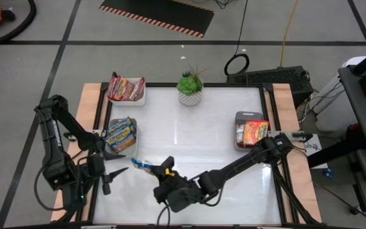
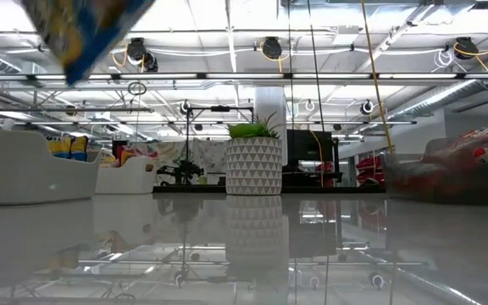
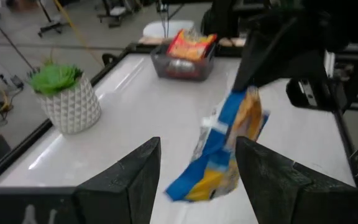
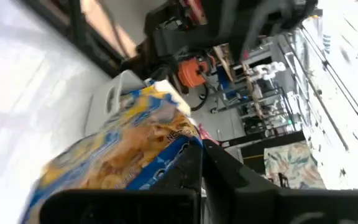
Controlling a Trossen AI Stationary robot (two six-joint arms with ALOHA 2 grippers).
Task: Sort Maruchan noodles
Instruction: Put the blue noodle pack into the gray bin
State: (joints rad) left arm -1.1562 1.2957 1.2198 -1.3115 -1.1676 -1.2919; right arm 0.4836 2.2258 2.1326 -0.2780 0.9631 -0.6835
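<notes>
A blue-and-yellow Maruchan noodle packet [image 1: 141,165] hangs over the table's near-left part, with my right gripper [image 1: 156,169] shut on it. It also shows in the left wrist view [image 3: 225,152], the right wrist view [image 4: 123,155] and at the low view's top left [image 2: 83,30]. My left gripper [image 1: 115,173] stands open just left of the packet, its fingers [image 3: 132,180] apart and pointing toward it without touching it. More noodle packets lie in three trays. My right gripper pinches the packet's upper end [image 3: 248,98] between its two fingers, coming from the table's right side at a slight downward slant. The packet hangs below the fingers, tilted and clear of the table.
A white tray [image 1: 138,100] at the far left holds red packets. Blue-and-yellow packets fill a tray [image 1: 134,130] on the left. A grey tray [image 1: 241,117] on the right holds an orange-red packet. A potted plant [image 1: 190,88] stands at the far middle. The table's middle is bare.
</notes>
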